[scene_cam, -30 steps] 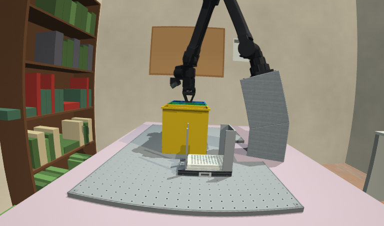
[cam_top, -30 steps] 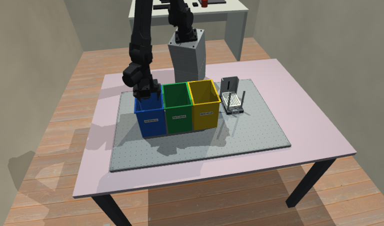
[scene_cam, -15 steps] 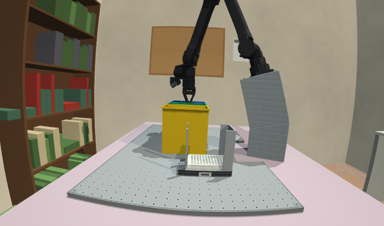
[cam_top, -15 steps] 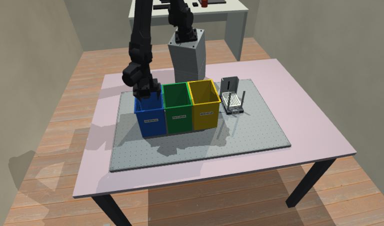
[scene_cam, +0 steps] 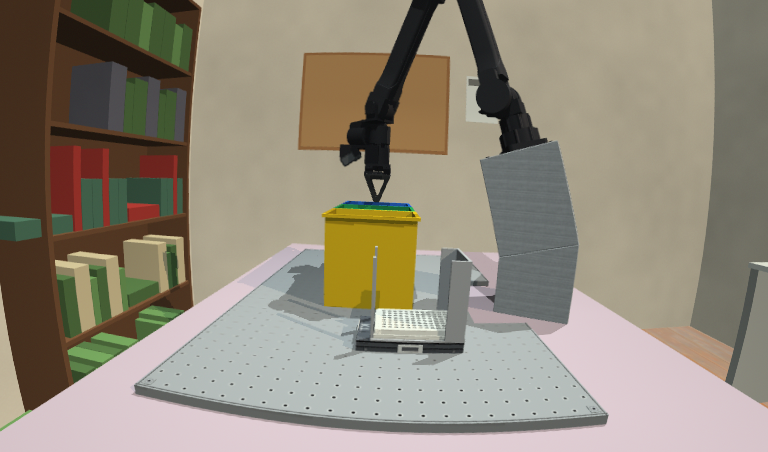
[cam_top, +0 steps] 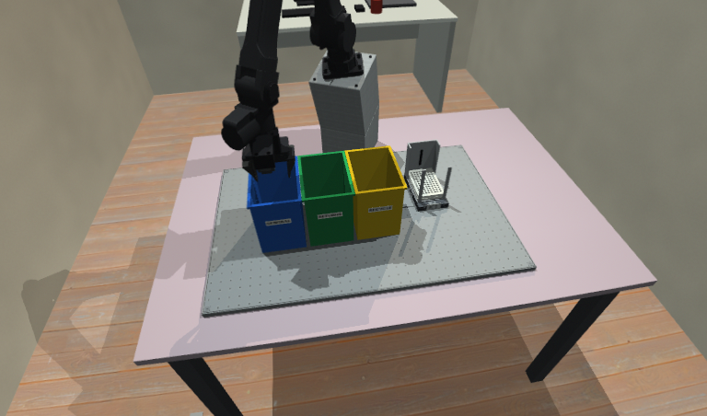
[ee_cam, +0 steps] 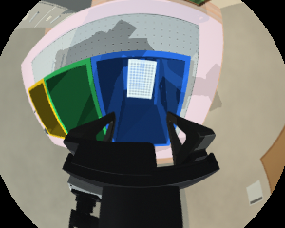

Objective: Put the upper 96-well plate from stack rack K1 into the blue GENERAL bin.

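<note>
The blue GENERAL bin [cam_top: 276, 208] stands upright at the left of the row. A white 96-well plate [ee_cam: 142, 78] lies on the bottom inside it, as the wrist view shows. My gripper [cam_top: 265, 167] hovers just above the blue bin's back rim; its fingers are open and empty. It also shows in the exterior view [scene_cam: 376, 189] and the wrist view [ee_cam: 142, 133]. The stack rack K1 [cam_top: 428, 174] stands right of the bins and holds one white plate [scene_cam: 408, 321] low in it.
The green bin [cam_top: 325, 198] and the yellow bin [cam_top: 376, 190] stand upright beside the blue one. The arm's grey pedestal [cam_top: 346, 104] rises behind the bins. The rack has thin upright posts [scene_cam: 374, 280].
</note>
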